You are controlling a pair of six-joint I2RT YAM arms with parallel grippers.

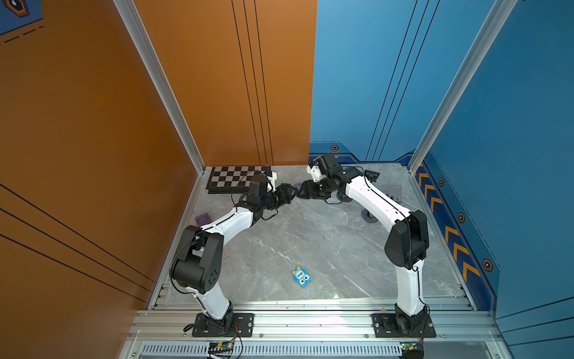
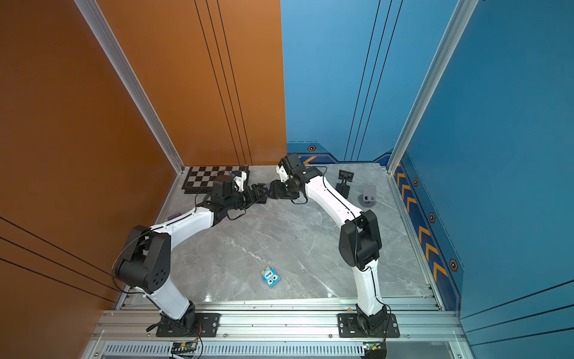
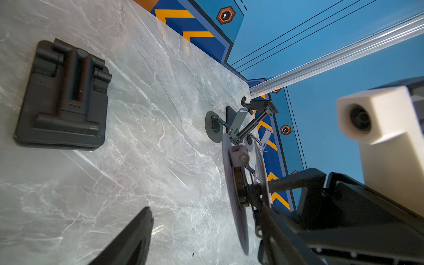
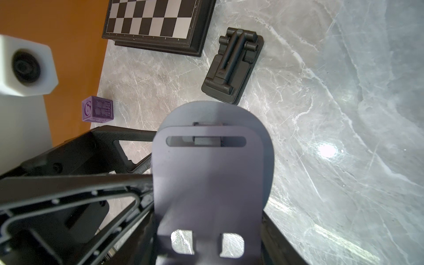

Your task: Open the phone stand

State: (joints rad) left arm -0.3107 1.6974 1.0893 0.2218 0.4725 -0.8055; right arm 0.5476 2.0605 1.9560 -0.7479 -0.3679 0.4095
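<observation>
Right pincer [image 1: 303, 192], in both top views: partly spread, gripping phone stand [image 1: 298, 187] over bench [image 1: 310, 242] rear middle; left pincer [image 1: 290, 195] alongside. Left wrist view: left jaws wide, straddling stand's disc [image 3: 235, 206] edge-on, one finger [image 3: 133, 238] clear. Right wrist view: stand's slotted plate [image 4: 206, 183] face-on, indistinct from above.

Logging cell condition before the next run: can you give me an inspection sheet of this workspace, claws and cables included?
Surface: grey marble table, glare near the front edge.
Job's things: phone stand held off the table, plate close to its round base.
Clutter: chessboard, purple cube, blue toy, folded black stand, upright black stand, grey stand.
Claws: right claw shut on the phone stand; left claw open around its base.
Cables: black cable loops at both wrists, no snag seen.
Surroundings: orange wall, blue wall, metal rail in front.
</observation>
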